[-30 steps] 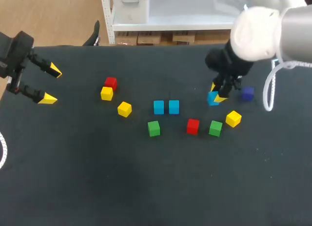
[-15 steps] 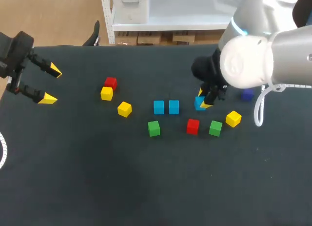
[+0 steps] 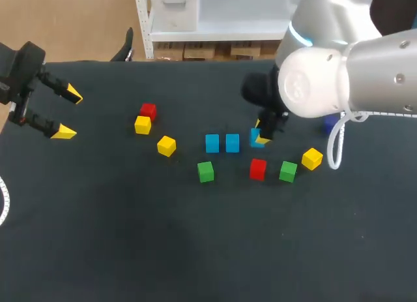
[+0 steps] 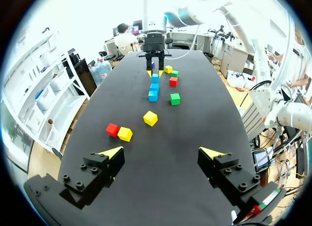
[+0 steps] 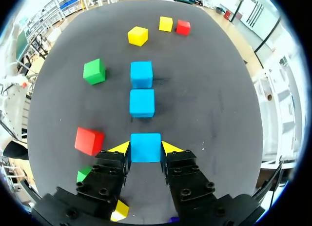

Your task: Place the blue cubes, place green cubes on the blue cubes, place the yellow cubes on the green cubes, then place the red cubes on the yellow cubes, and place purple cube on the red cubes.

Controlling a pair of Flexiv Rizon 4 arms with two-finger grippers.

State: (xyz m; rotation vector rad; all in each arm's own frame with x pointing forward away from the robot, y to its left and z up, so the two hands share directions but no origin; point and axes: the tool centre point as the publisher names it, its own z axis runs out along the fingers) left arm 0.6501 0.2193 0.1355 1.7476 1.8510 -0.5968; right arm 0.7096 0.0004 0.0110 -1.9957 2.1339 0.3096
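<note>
My right gripper point(image 3: 260, 135) is shut on a blue cube point(image 5: 146, 147), low over the table. It is in line with two blue cubes point(image 3: 212, 143) point(image 3: 232, 143) that lie side by side a short way to its left. Ahead of the held cube in the right wrist view are the nearer blue cube point(image 5: 142, 103) and the farther one point(image 5: 141, 73). Green cubes point(image 3: 206, 171) point(image 3: 288, 171) and a red cube point(image 3: 258, 169) lie in front. Yellow cubes point(image 3: 166, 145) point(image 3: 143, 124) point(image 3: 311, 158) and another red cube point(image 3: 148, 110) are scattered. The purple cube point(image 3: 331, 124) is partly hidden behind my right arm. My left gripper point(image 3: 65, 111) hangs open at the far left, with nothing in it.
The table's front half point(image 3: 195, 250) holds no objects. Between my left gripper point(image 4: 161, 155) and the nearest cubes, a red one point(image 4: 112, 130) and a yellow one point(image 4: 125, 133), lies bare dark tabletop.
My right gripper has carried the blue cube leftward, from beside the purple cube to just right of the blue pair. The left arm has not moved.
</note>
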